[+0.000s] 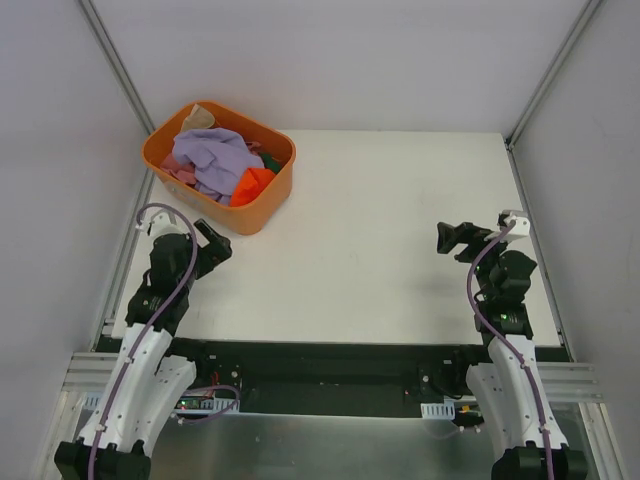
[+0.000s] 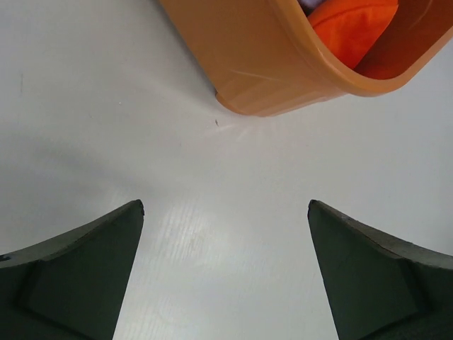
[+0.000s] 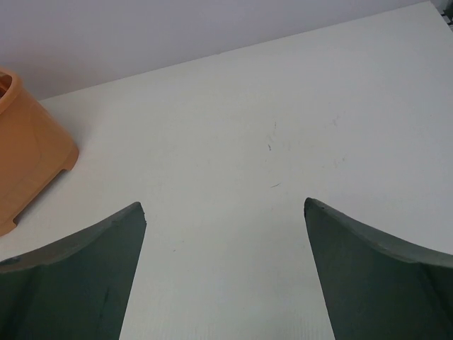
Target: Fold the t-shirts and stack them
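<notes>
The t-shirts lie bunched in an orange tub (image 1: 262, 213) at the table's far left. The lavender-purple shirt (image 1: 212, 157) is on top, with an orange shirt (image 1: 252, 185), a beige one (image 1: 202, 116) and a bit of pink (image 1: 183, 175) beside it. The orange shirt (image 2: 352, 25) also shows in the left wrist view. My left gripper (image 1: 218, 240) is open and empty just in front of the tub. My right gripper (image 1: 448, 238) is open and empty over the table's right side, far from the tub.
The white table (image 1: 380, 240) spreads between the arms. The tub's corner (image 2: 269, 64) is close ahead of the left fingers; its side (image 3: 28, 152) shows at the left of the right wrist view. Grey walls and metal frame posts enclose the table.
</notes>
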